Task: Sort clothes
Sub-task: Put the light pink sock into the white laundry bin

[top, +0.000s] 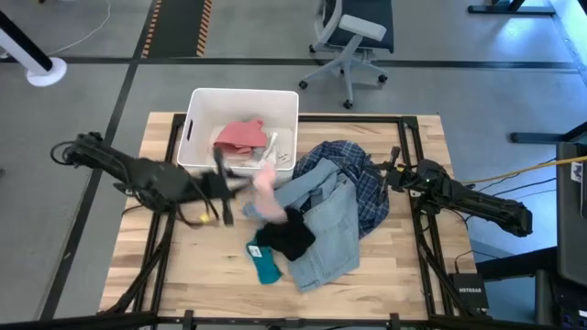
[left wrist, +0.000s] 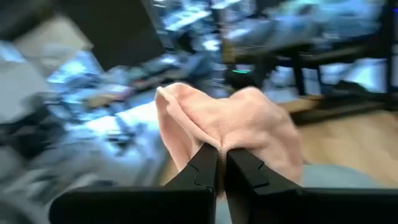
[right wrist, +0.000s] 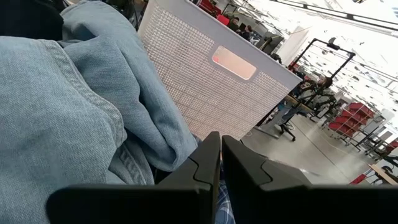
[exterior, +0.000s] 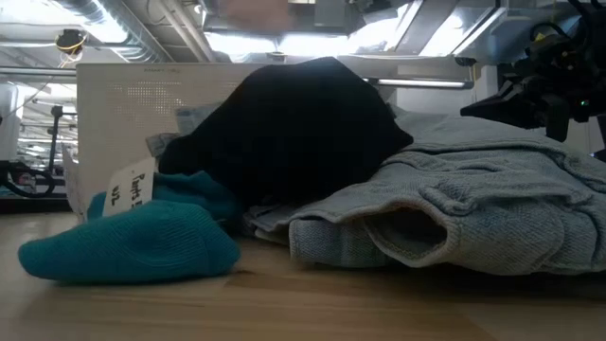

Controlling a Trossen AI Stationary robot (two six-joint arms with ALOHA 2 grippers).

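My left gripper (top: 240, 186) is shut on a pale pink piece (top: 266, 191) between the white bin (top: 194, 103) and the clothes pile. The bin holds a darker pink piece (top: 240, 136) and white cloth (top: 280, 147). The pile is made of light blue denim (top: 328, 229), a dark blue plaid shirt (top: 365, 183), a small black piece (top: 290, 235) lying on the denim, and teal socks (top: 264, 262) on the table beside it. My right gripper (top: 392, 174) is shut at the plaid shirt's right edge. I cannot tell whether it touches the shirt. My left gripper pinches a bunched fold of the pale pink piece (left wrist: 219, 138) between its two fingers. The cloth bulges out past the fingertips (left wrist: 205, 163) on both sides. The fingers come from the table's left side. The piece is held up above the pile.
The white bin stands at the table's far edge, left of centre. In the right wrist view its perforated wall (right wrist: 205, 81) rises just beyond the denim (right wrist: 68, 112). An office chair (top: 353, 37) stands on the floor behind the table. Bare wood shows at the near left (top: 174, 266).
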